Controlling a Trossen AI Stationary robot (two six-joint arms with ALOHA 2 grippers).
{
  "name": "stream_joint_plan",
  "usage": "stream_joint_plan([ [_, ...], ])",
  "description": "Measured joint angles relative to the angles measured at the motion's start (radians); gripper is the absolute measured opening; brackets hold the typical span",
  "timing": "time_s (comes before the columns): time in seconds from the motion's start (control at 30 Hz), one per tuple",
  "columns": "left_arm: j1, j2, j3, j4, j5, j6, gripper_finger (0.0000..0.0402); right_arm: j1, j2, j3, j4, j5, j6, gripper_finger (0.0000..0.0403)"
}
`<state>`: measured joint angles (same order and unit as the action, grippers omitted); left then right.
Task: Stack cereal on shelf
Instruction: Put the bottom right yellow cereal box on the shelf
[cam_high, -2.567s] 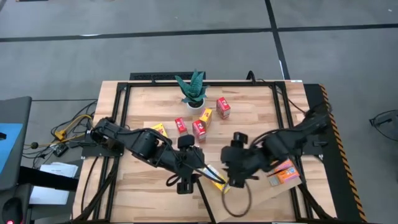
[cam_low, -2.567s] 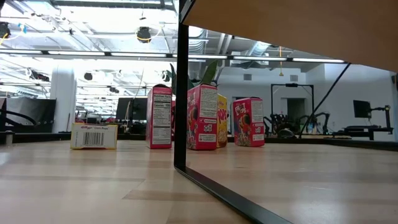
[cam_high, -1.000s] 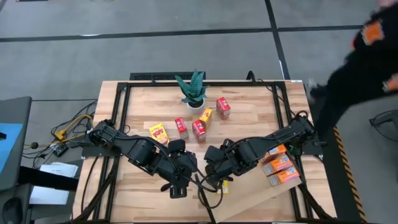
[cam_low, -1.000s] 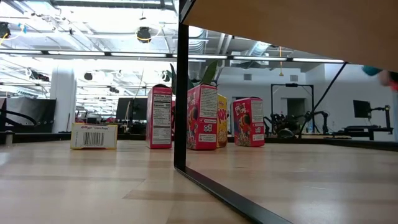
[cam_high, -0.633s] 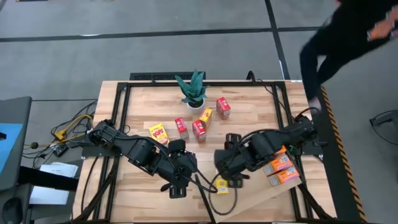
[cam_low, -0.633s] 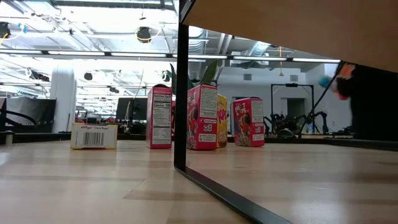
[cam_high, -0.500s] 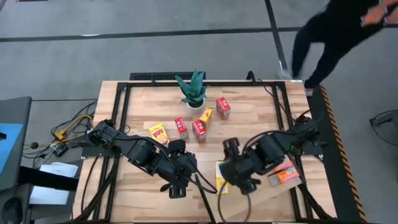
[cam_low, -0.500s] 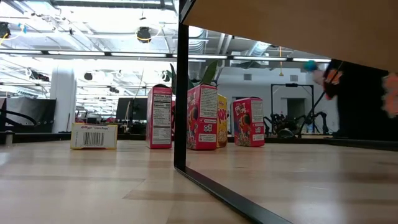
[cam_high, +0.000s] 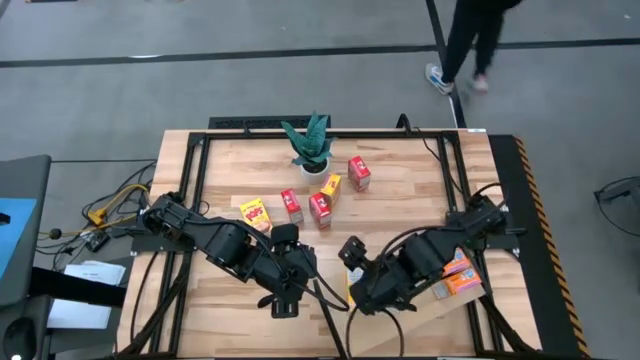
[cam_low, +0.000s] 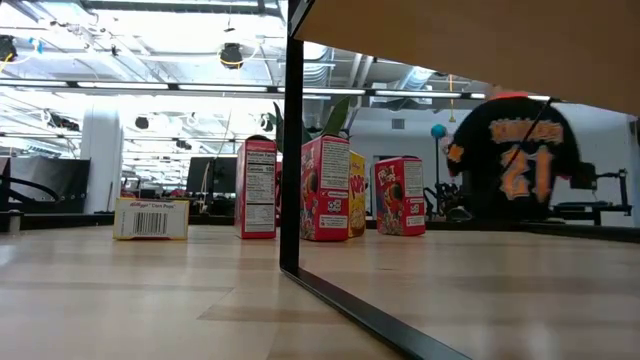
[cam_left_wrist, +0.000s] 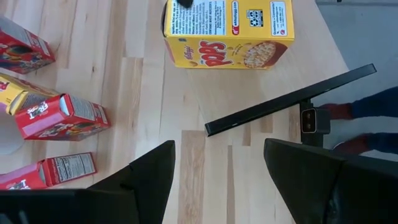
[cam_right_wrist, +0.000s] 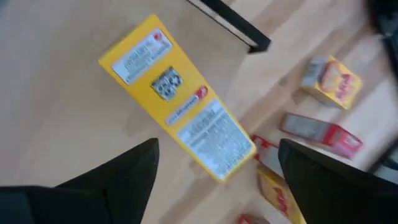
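Note:
A yellow cereal box (cam_right_wrist: 177, 130) lies on its side on the pale shelf (cam_right_wrist: 56, 93), close to the shelf's dark edge (cam_left_wrist: 289, 102). My right gripper (cam_right_wrist: 217, 180) hovers open above it, its fingers apart and touching nothing. My left gripper (cam_left_wrist: 217, 180) hangs open over the table beside that edge, facing the same box (cam_left_wrist: 227, 25). Orange cereal boxes (cam_high: 458, 276) sit on the shelf at the right. Several red and yellow boxes (cam_high: 320, 209) rest on the planked table, most upright, one yellow box (cam_high: 254, 212) lying flat.
A green potted plant (cam_high: 310, 145) stands at the far middle of the table behind the loose boxes. In the low view the shelf's dark edge (cam_low: 291, 150) crosses in front of the boxes (cam_low: 325, 188). A person (cam_low: 515, 160) walks beyond the table's far right corner.
My right gripper has rolled its wrist well round, shifting a little along the shelf. The yellow box lies on the shelf by the dark edge. A person has walked past the table's right side toward the far end.

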<state>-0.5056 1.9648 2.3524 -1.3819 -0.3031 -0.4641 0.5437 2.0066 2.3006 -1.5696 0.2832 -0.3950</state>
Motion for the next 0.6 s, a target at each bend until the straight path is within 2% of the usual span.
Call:
stream_joint_plan([
  [0.1, 0.000, 0.000, 0.000, 0.000, 0.000, 0.000, 0.0235, -0.008, 0.021, -0.011, 0.005, 0.000, -0.010, 0.0371],
  [0.2, 0.000, 0.000, 0.000, 0.000, -0.001, 0.000, 0.0235, -0.010, 0.006, -0.023, 0.026, 0.007, -0.105, 0.0372],
  [0.6, 0.000, 0.000, 0.000, -0.001, -0.047, -0.003, 0.0235, -0.014, 0.010, -0.032, 0.003, 0.039, -0.277, 0.0359],
])
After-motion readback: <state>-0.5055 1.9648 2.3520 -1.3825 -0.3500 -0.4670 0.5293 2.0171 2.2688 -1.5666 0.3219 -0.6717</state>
